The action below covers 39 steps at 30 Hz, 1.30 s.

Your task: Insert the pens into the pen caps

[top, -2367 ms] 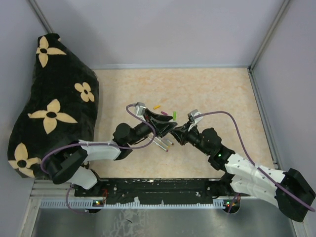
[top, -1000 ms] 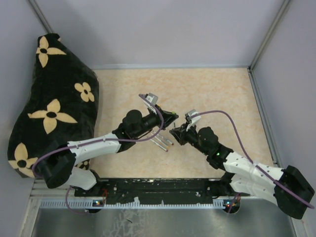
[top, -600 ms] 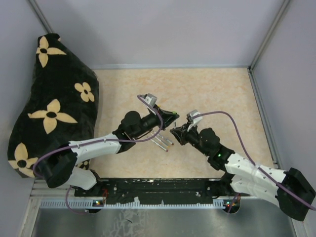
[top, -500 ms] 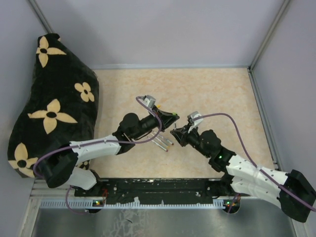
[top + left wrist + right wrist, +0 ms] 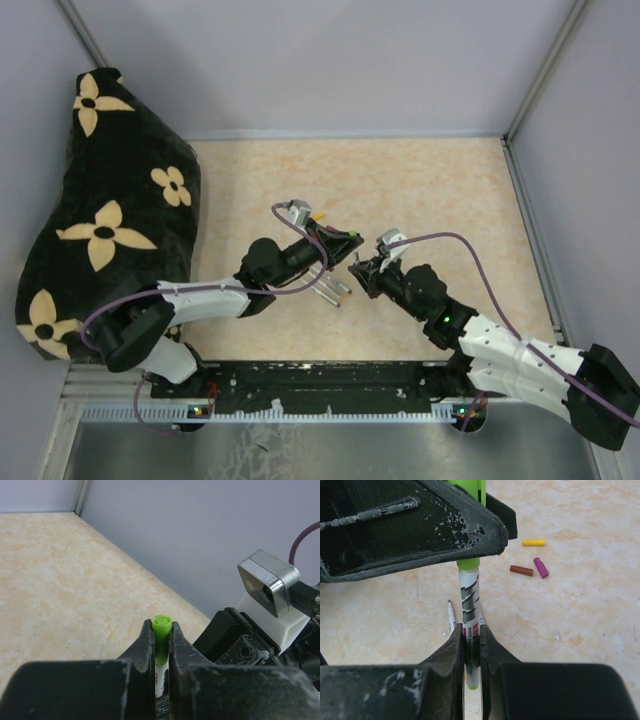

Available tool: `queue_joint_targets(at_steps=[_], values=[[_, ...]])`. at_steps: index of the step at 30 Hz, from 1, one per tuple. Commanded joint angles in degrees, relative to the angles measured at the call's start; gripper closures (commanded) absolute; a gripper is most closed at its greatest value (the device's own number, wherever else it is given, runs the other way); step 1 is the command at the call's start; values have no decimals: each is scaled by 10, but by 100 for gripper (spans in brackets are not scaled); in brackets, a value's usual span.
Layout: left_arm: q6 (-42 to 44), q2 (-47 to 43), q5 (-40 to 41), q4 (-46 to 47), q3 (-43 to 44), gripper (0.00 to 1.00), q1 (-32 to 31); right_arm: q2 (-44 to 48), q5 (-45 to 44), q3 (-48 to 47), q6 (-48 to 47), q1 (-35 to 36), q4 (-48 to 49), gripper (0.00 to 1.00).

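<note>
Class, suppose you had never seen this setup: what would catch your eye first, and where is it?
First, the two hands meeting above the table's middle: the left hand is shut on a bright green cap, while the right hand grips the white pen running into it. Next, the black bag with cream flowers at the left, and three loose caps, yellow, dark red and magenta, on the table.

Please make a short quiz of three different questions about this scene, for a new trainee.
1. True or false: the green cap lies loose on the table.
2. Which gripper grips the white pen? A) left B) right
3. How many loose caps does the right wrist view show on the table?

Key: 1 false, the left gripper pinches it. 2 B, the right gripper. 3 three: yellow, dark red, magenta.
</note>
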<state>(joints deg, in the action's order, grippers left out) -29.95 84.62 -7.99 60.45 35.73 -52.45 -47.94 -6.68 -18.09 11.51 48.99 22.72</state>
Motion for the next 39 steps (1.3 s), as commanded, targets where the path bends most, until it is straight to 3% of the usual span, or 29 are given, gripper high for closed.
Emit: queue_joint_targets(at_steps=[1,31,39], values=[[-30,36,-49,-54,-35,100,-31,29,-78,-74,-34,-7,168,100],[-69,121,-34,-5,-35,100,-84,-5,-52,-199,-90,-8,176,100],[-10,57,25,-117,9,100,-77,7,-40,-197,-68,-8,75,100]])
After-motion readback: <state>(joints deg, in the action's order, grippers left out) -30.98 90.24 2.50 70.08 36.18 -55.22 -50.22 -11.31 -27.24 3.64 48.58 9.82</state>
